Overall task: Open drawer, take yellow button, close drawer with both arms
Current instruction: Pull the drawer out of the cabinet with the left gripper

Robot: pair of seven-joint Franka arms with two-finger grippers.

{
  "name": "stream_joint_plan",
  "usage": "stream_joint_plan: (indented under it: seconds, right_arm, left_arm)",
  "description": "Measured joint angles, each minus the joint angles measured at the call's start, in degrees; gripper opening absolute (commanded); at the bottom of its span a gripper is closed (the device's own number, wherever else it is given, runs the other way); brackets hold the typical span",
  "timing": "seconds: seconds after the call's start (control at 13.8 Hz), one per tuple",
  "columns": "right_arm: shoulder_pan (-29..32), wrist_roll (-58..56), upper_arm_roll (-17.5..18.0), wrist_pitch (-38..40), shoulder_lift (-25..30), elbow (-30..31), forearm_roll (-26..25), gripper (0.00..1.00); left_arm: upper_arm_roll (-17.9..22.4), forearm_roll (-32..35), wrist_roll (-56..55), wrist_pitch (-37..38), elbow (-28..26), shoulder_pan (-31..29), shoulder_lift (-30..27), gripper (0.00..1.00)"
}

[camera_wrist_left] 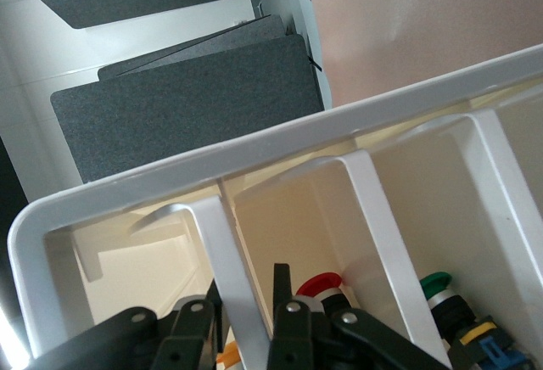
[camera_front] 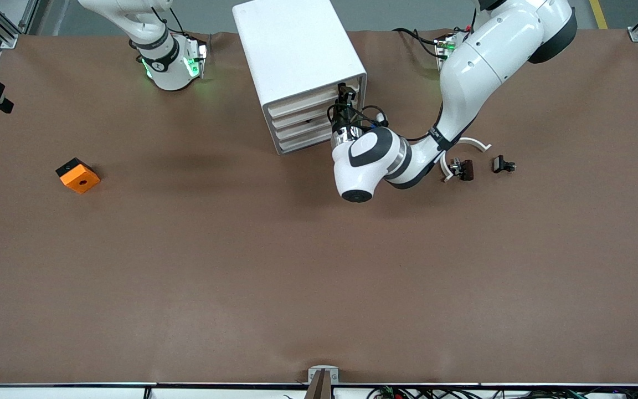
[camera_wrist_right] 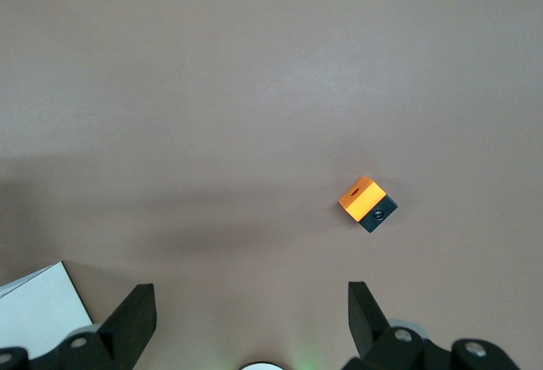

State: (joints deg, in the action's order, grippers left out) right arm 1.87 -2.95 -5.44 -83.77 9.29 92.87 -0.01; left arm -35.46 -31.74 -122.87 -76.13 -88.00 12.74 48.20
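The white cabinet (camera_front: 297, 52) stands near the arms' bases. My left gripper (camera_front: 344, 95) is at the slat front of its top drawer (camera_front: 310, 101). In the left wrist view its fingers (camera_wrist_left: 282, 302) close on either side of one white slat (camera_wrist_left: 222, 243) of the drawer (camera_wrist_left: 254, 154). Inside lie a green-capped button (camera_wrist_left: 437, 283) and a red-capped one (camera_wrist_left: 321, 283). An orange sliver (camera_wrist_left: 225, 355) shows between the fingers. My right gripper (camera_wrist_right: 250, 311) is open and empty, waiting over the table by its base (camera_front: 170, 75).
An orange square block with a hole (camera_front: 77, 175) lies toward the right arm's end; it also shows in the right wrist view (camera_wrist_right: 366, 203). Small black-brown parts (camera_front: 462, 168) (camera_front: 503, 164) and a white arc (camera_front: 475, 143) lie toward the left arm's end.
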Motion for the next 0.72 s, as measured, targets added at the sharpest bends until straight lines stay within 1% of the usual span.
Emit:
stream_joint_plan:
  seconds: [0.36,0.72]
  right_arm:
    - [0.00,0.00,0.00,-0.36,0.00,0.00,0.00,1.00]
    - [0.00,0.00,0.00,-0.41,0.00,-0.08,0.00,1.00]
  left_arm:
    - [0.18,-0.03,-0.71,0.04,-0.02,0.04,0.00,0.21]
    - [1.38,-0.98,-1.06,0.32,0.06,0.07,0.00,0.21]
